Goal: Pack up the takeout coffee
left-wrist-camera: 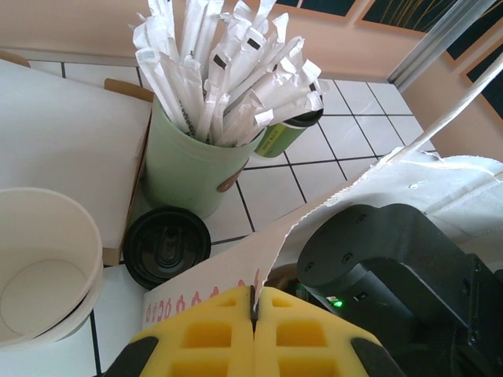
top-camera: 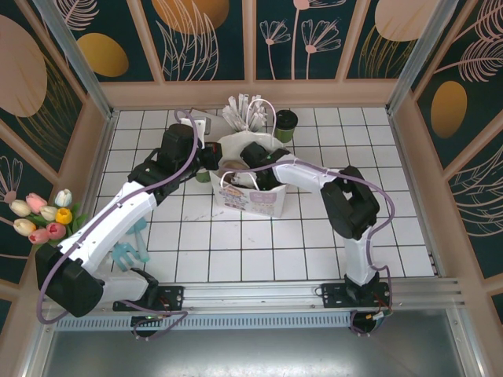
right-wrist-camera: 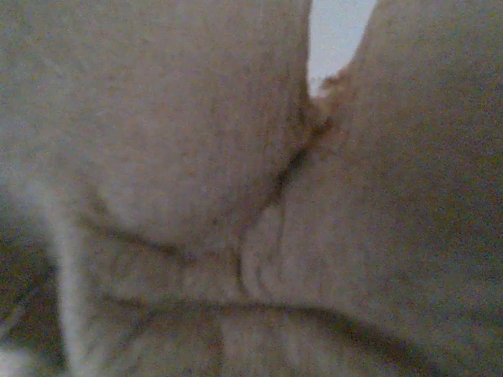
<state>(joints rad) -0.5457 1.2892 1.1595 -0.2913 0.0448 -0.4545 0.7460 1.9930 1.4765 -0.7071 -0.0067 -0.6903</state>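
The takeout coffee [top-camera: 286, 124], a small dark green cup with a dark top, stands upright on the tiles behind the white paper bag [top-camera: 263, 200]; it also peeks out behind the straw cup [left-wrist-camera: 284, 135]. My left gripper [left-wrist-camera: 254, 302] is shut on the bag's left rim [left-wrist-camera: 236, 271], holding it at the bag's left side [top-camera: 211, 157]. The right arm [top-camera: 314, 177] reaches from the right down into the open bag, and its fingertips are hidden inside. The right wrist view is dim, with creased paper [right-wrist-camera: 196, 157] close to the camera.
A pale green cup of paper-wrapped straws [left-wrist-camera: 189, 169] stands behind the bag. Near it are a black lid [left-wrist-camera: 167, 246], stacked cream cups [left-wrist-camera: 39, 275] and a white box [left-wrist-camera: 63, 133]. Tulips [top-camera: 43, 216] sit at the left wall. Wooden walls [top-camera: 251, 93] ring the tiled table.
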